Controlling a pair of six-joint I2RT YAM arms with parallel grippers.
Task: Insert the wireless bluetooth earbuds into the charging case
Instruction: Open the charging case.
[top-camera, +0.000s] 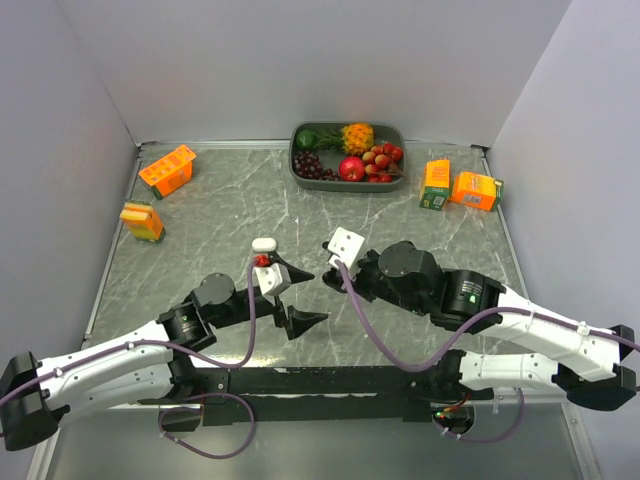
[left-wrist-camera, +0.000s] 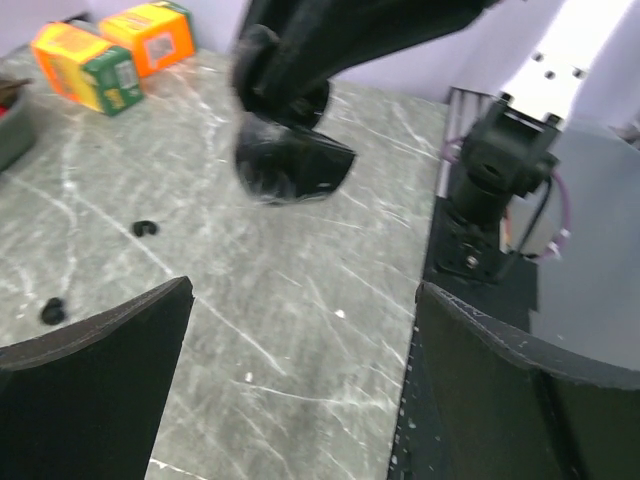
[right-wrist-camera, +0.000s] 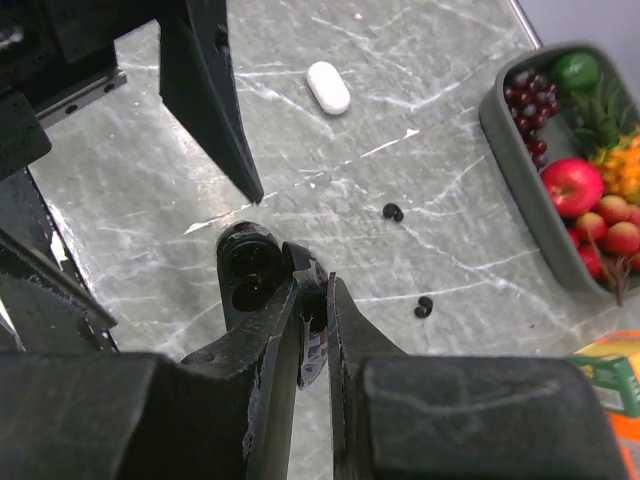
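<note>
a grey marbled table (top-camera: 220, 200) carries a dark grey tray (top-camera: 330, 184) at its far edge, holding dark grapes (top-camera: 310, 163), a red apple (top-camera: 351, 168), small red fruits (top-camera: 381, 160) and a yellow-orange fruit (top-camera: 357, 135). two orange cartons (top-camera: 167, 169) (top-camera: 142, 221) lie far left; two more (top-camera: 435, 184) (top-camera: 476, 190) sit just beside each other, right of the tray.

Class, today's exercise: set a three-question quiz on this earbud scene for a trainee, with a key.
1. True or false: the left gripper is open and holds nothing.
2. Fill in the blank: the right gripper is shut on the open ___ case.
3. How many black earbuds lie loose on the table?

Key: 1 true; 2 black; 3 two.
</note>
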